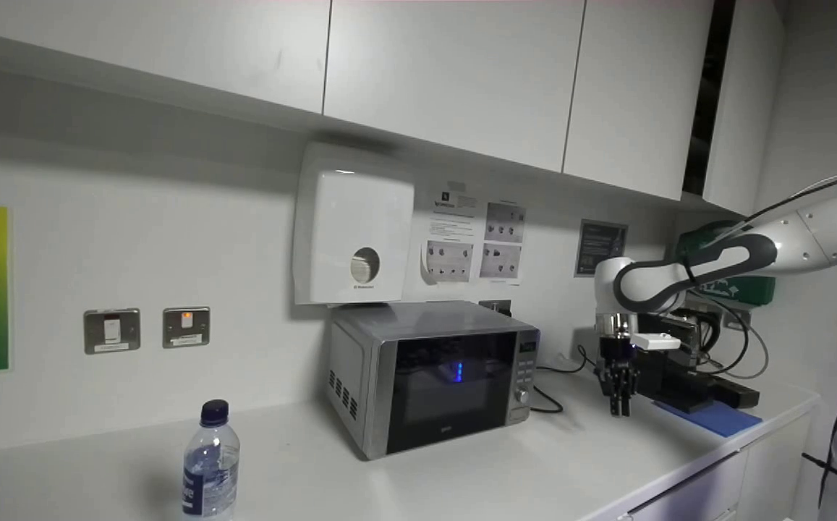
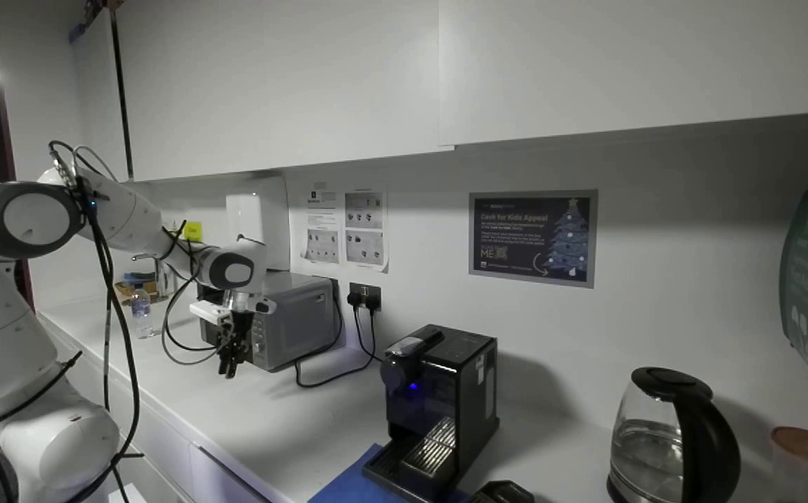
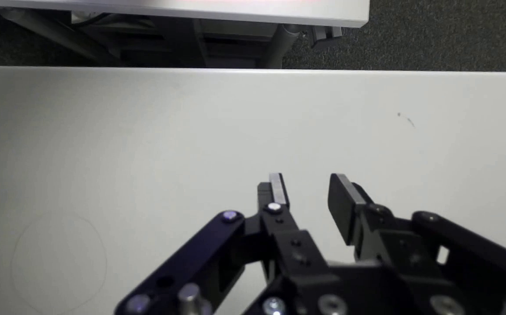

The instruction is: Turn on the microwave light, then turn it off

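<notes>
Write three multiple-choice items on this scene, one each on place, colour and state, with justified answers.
1. Relative to the white wall-mounted dispenser, the silver-grey boxy microwave is:
A) above it
B) below it
C) inside it

2. The flat mat under the black boxy coffee machine is:
A) red
B) yellow
C) blue

3. The black two-finger gripper is:
A) open, holding nothing
B) fully shut
C) clamped on the mat

1 B: both exterior views show the dispenser higher.
2 C: blue shows in both exterior views.
3 A: the wrist view shows parted jaws with nothing between.
</notes>
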{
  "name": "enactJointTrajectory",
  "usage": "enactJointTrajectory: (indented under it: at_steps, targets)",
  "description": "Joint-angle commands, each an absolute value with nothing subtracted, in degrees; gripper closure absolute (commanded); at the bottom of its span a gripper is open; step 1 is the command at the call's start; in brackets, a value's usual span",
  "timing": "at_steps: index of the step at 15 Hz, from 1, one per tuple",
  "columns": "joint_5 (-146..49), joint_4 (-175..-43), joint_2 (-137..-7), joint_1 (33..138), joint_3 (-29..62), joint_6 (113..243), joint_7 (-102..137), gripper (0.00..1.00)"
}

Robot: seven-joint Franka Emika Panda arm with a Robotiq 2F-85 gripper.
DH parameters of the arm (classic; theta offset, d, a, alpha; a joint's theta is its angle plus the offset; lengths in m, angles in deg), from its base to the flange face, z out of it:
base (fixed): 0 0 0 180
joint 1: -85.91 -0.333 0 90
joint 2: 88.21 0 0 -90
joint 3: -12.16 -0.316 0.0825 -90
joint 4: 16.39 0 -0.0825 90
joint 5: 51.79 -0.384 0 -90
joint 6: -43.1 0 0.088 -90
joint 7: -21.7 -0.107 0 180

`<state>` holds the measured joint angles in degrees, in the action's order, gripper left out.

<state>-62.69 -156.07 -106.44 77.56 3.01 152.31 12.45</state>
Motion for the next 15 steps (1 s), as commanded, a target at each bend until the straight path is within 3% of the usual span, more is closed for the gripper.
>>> enactJointTrajectory:
  at_steps: [1, 2, 15]
  targets:
    - [-63.4, -155.4, -106.0, 76.7, 2.2, 155.6, 13.3, 0.94]
    - [-63.4, -155.5, -105.9, 76.6, 2.0, 156.9, 13.5, 1.00]
    - [-61.9, -154.2, -101.6, 74.6, 0.3, 178.7, 16.6, 1.00]
